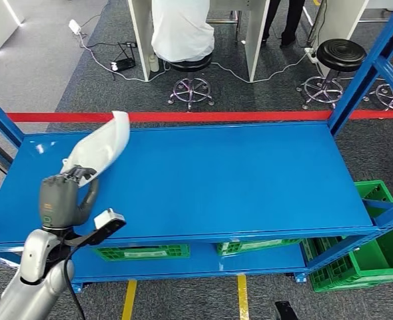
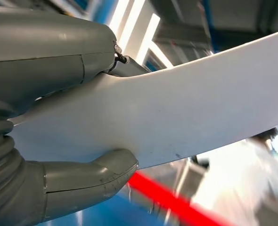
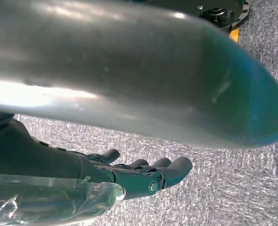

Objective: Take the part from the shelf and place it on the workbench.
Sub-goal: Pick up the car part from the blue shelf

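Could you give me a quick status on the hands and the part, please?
Left hand grips the white part, raised over the blue shelf. Right hand open, holding nothing, above grey carpet. Nothing in the way.

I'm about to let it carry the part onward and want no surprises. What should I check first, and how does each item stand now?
1. Left hand grips the white part: ok; thumb and fingers clamp it in the left wrist view.
2. Part lifted off the blue shelf: looks ok, far end tilted upward.
3. Grip centred on the part: not ok; held at one end.
4. Right hand free: ok; fingers apart, nothing held.
5. Workbench within sight: cannot tell.
6. Seated person beyond the red tape: ok.
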